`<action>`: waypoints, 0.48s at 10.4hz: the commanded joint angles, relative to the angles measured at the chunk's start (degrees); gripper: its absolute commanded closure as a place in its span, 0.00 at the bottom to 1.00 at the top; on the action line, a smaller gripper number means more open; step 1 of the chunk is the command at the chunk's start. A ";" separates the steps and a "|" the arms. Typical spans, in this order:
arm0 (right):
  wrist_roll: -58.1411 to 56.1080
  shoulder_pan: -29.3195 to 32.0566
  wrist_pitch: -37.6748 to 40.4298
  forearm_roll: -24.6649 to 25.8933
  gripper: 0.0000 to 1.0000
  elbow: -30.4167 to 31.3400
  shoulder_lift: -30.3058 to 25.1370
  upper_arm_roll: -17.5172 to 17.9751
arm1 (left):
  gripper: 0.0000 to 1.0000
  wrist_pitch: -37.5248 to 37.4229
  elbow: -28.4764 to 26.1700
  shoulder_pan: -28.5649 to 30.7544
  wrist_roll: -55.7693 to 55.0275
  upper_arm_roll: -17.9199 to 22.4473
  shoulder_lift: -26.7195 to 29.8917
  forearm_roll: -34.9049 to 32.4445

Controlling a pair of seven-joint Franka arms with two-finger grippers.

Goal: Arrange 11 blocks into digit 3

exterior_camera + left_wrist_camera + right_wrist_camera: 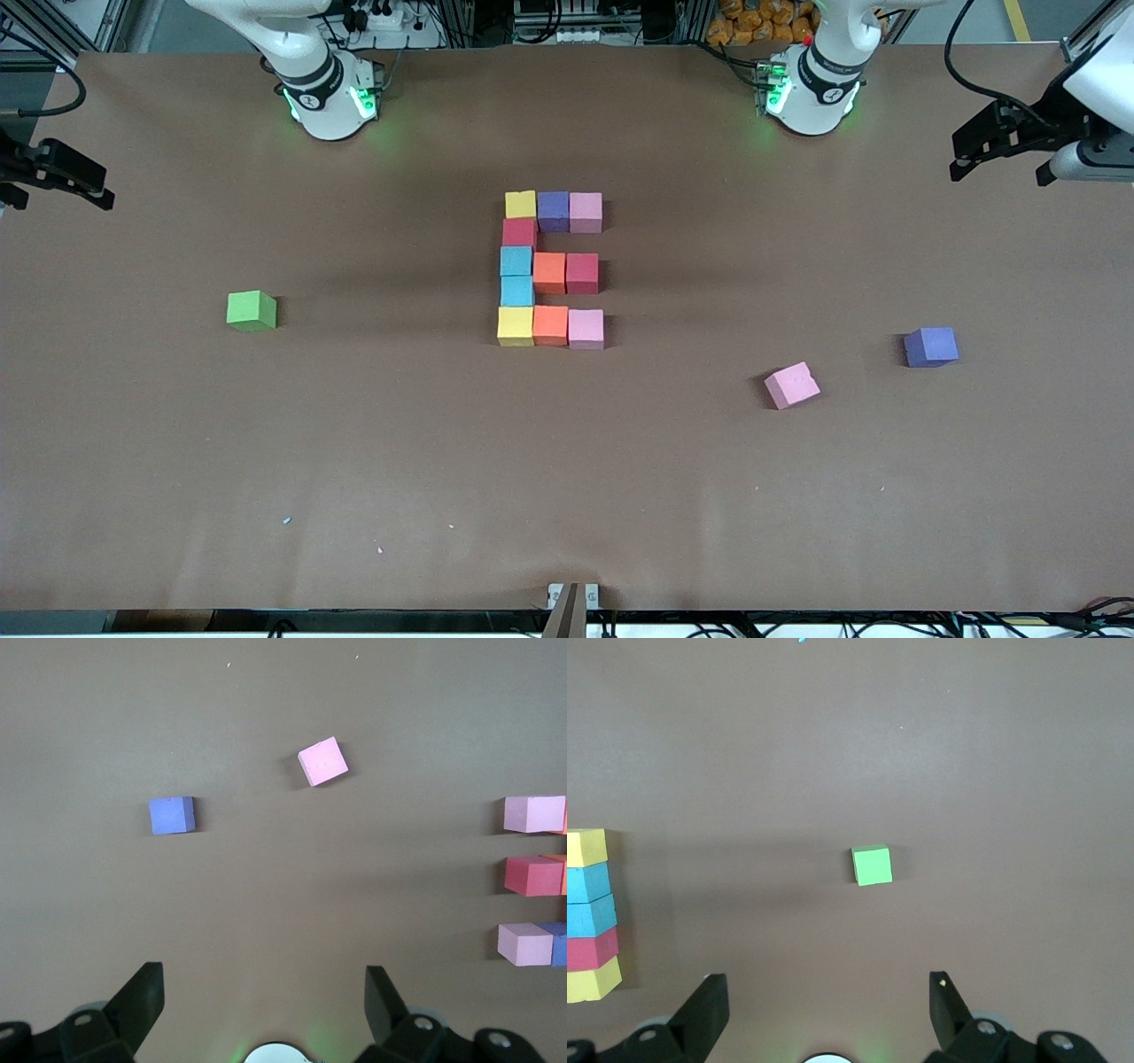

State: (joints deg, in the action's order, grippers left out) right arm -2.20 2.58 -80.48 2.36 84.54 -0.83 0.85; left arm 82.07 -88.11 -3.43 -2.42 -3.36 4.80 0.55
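A wide table (177,461) under brown paper fills the room's middle, with the two arm bases standing along one long edge and cables and racks past them.

The left gripper (264,1001) hangs high over its own end of the table with its jaws spread wide and nothing between them. The right gripper (828,1005) does the same over the other end, also wide open and empty. Both arms look parked out to the sides, I would guess to keep the middle of the table free to view.

Below the left gripper lie two loose cubes, well apart from each other: a pink block (791,385), turned askew, and a purple block (930,346) nearer that arm's end. Below the right gripper sits a lone green cube (252,311), which I take to be a spare and no part of the figure.

At the table's centre the blocks (549,268) are packed edge to edge: a column of five, yellow, red, two light blue and yellow, with three short rows of two branching toward the left arm's end. I count eleven. From the camera's side it reads as an E, so from the robots' side it reads as a 3; the job looks finished to me, and the stray cubes simply left over.
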 commanded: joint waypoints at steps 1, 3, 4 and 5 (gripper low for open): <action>-0.61 -0.47 1.38 0.01 0.00 -1.05 0.04 -0.33 | 0.00 -1.83 2.68 -0.26 1.10 0.28 -1.54 -0.02; -0.44 -0.47 1.38 0.01 0.00 -1.05 0.04 -0.24 | 0.00 -1.83 2.68 -0.52 1.01 0.20 -1.54 -0.11; -0.44 -0.47 1.38 0.01 0.00 -1.05 0.04 -0.24 | 0.00 -1.83 2.68 -0.52 1.01 0.20 -1.54 -0.11; -0.44 -0.47 1.38 0.01 0.00 -1.05 0.04 -0.24 | 0.00 -1.83 2.68 -0.61 1.01 0.20 -1.54 -0.20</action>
State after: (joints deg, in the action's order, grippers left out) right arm -2.23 2.58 -80.09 2.36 84.53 -0.83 0.89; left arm 81.79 -87.10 -3.62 -2.37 -3.37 3.87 0.55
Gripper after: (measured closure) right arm 0.000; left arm 0.000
